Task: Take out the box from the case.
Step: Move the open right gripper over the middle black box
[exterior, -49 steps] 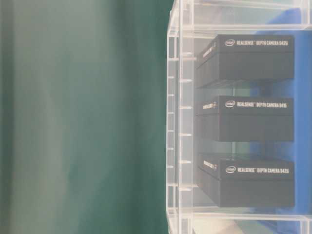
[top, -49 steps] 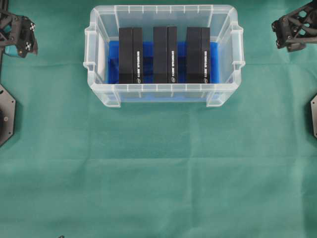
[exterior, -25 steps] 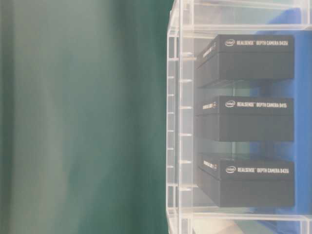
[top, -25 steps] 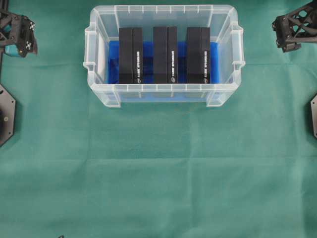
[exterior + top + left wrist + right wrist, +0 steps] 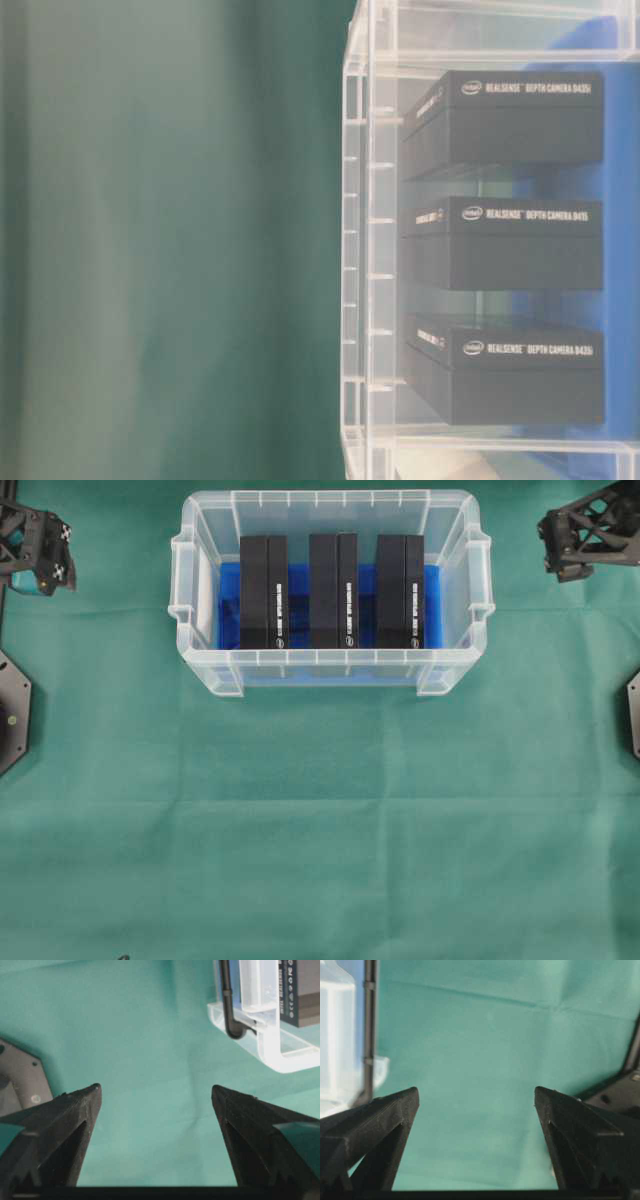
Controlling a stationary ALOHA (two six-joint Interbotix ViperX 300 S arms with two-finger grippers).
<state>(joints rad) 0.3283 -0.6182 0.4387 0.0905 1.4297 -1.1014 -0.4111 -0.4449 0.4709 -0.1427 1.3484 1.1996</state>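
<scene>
The case (image 5: 330, 590) sat on the green cloth (image 5: 320, 820), three black boxes (image 5: 333, 577) upright inside, untouched. The right gripper (image 5: 476, 1105), fingers spread wide, had edged toward it over the last second; the left gripper (image 5: 155, 1105) waited, likewise spread, well apart.

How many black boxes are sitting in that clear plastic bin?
3. They stand side by side in a row inside the bin, on its blue lining: the left box, the middle box and the right box. None seems hidden.
</scene>
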